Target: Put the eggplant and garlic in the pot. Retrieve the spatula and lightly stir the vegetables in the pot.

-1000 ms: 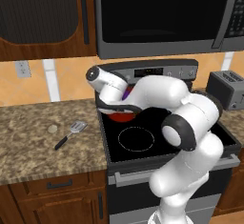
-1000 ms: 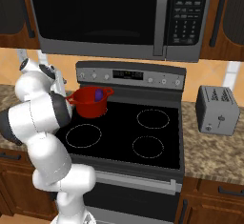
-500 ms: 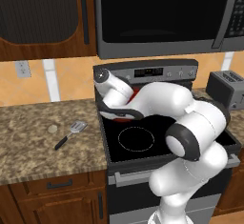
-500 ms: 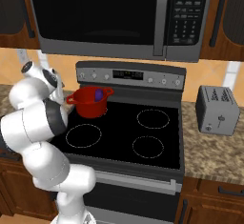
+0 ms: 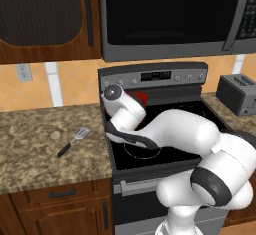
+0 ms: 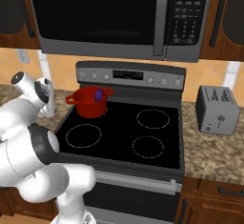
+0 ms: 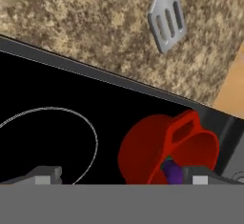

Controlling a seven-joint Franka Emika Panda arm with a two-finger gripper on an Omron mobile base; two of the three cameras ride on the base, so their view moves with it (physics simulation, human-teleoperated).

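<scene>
We count one red pot (image 6: 87, 102) with one purple eggplant (image 6: 98, 94) in it, one spatula (image 5: 73, 140) and one pale garlic bulb (image 5: 55, 135) on the counter. The stove (image 6: 125, 132) shows four burner rings. We also count one microwave (image 6: 114, 18) and one toaster (image 6: 218, 109).

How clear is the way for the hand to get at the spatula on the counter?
Probably clear. The spatula lies flat on open counter left of the stove, only the garlic beside it, not touching. The hand is over the stovetop, open.
</scene>
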